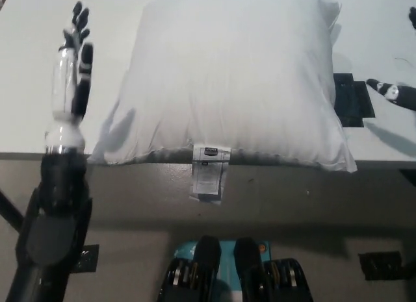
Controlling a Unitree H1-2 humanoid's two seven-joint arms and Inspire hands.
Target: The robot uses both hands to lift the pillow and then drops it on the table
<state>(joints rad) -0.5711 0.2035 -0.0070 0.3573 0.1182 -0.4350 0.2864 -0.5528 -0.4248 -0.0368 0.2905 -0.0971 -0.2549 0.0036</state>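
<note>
pillow [231, 81]: flat on desk [39, 113], near edge overhanging slightly
handling: likely light, soft, squashy; squeeze both side edges
left robot hand [73, 71]: released, clear of pillow
right robot hand [395, 91]: mostly off-frame, grip unclear

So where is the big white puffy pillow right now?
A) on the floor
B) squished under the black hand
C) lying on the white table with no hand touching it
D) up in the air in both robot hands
C: the big white puffy pillow lies on the white table, with the white left hand apart at its left and the black right hand apart at the right edge.
</note>
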